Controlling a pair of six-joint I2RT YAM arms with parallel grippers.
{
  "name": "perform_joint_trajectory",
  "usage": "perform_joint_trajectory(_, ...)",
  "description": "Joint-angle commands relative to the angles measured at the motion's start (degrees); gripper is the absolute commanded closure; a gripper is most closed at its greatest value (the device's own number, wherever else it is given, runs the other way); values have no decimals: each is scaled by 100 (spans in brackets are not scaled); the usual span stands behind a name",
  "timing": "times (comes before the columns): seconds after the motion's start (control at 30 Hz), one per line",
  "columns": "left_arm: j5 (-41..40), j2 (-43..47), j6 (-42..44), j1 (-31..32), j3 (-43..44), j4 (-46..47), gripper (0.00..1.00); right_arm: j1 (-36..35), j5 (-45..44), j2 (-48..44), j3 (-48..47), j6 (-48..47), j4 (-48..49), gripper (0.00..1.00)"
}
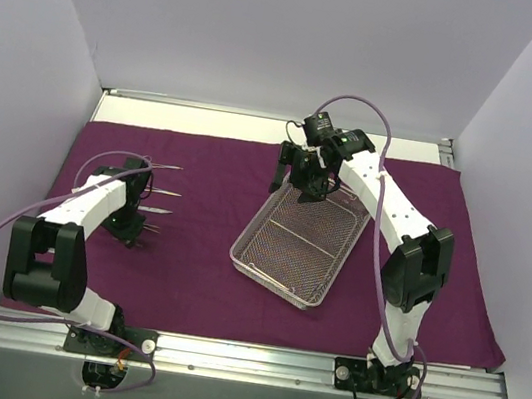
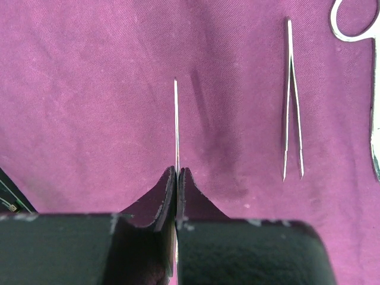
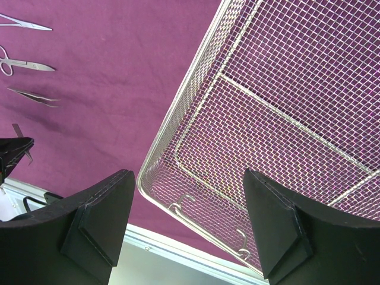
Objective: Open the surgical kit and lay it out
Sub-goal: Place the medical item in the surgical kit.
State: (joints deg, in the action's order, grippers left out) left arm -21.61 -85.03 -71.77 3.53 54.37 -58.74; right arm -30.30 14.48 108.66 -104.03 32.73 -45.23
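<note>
The dark purple cloth wrap (image 1: 193, 279) lies spread flat over the table. The empty wire-mesh tray (image 1: 273, 280) rests on it, right of centre and at an angle. My right gripper (image 1: 306, 188) hangs open above the tray's far end; in the right wrist view the gripper (image 3: 189, 178) straddles the tray's rim (image 3: 155, 196) with its small handle. Four silver instruments (image 1: 162, 193) lie in a row at the left. My left gripper (image 2: 177, 171) is shut on a thin metal instrument (image 2: 176, 119) seen edge-on, low over the cloth beside tweezers (image 2: 292, 107).
A scissor handle ring (image 2: 350, 27) lies at the far right of the left wrist view. White walls close in the left, back and right. A metal rail (image 1: 241, 358) runs along the near edge and a white strip (image 1: 188, 116) lies behind the cloth.
</note>
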Motion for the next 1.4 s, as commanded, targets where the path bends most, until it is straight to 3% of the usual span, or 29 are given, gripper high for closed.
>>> perform_joint_trajectory(0.0, -72, 39, -21, -37, 109, 100, 98, 33, 99, 67, 23, -83, -117, 25)
perform_joint_trajectory(1.03, 148, -479, 31, -327, -304, 715, 97, 139, 152, 138, 120, -30, -73, 25)
perform_joint_trajectory(1.37, 218, -576, -39, -327, -339, 776, 84, 156, 187, 138, 181, -21, -47, 24)
